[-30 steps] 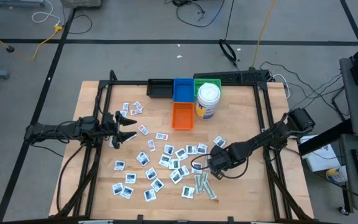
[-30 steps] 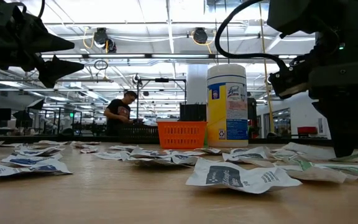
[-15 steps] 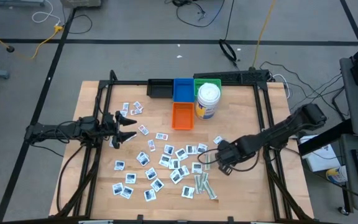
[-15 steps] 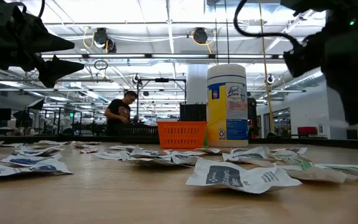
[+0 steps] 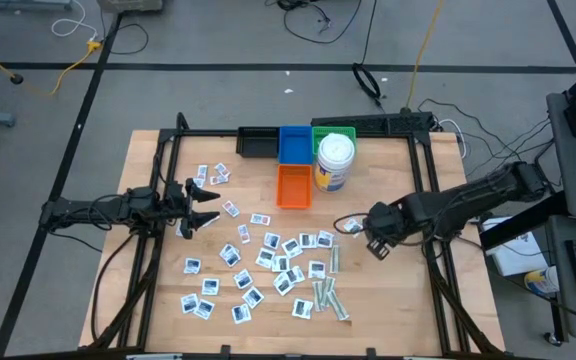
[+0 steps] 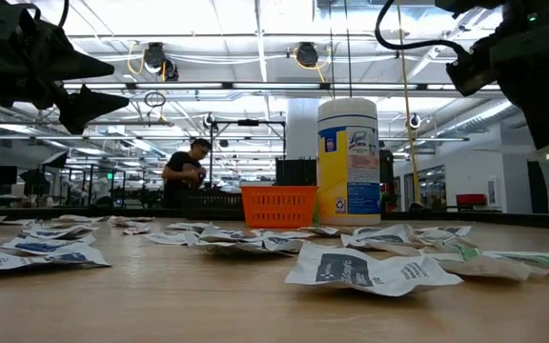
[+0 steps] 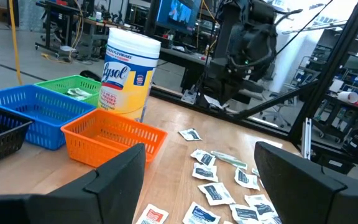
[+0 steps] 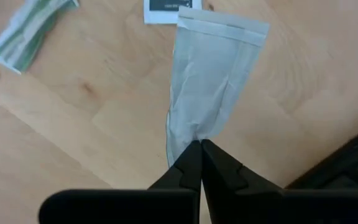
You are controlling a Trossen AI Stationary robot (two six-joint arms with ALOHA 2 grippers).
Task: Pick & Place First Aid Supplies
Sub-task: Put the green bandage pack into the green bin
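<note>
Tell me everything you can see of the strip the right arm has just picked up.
The strip is a narrow, flat, pale grey wrapper, thin and creased like paper or film, with a sealed band across its far end. The right gripper has its jaws shut on one pinched end, so it hangs free above the wooden table, touching nothing else. From above it is hidden under the right gripper, right of the scattered packets, in front of the wipes canister.

High view: straight down, whole bench (image 5: 158, 150) and floor around it. Low view: bench-top level, facing across into the room. Left wrist view: low, slanting over the bench, shares the orange basket (image 7: 114, 138) and wipes canister (image 7: 128, 73) with both. Right wrist view: close above the wood, looking down
</note>
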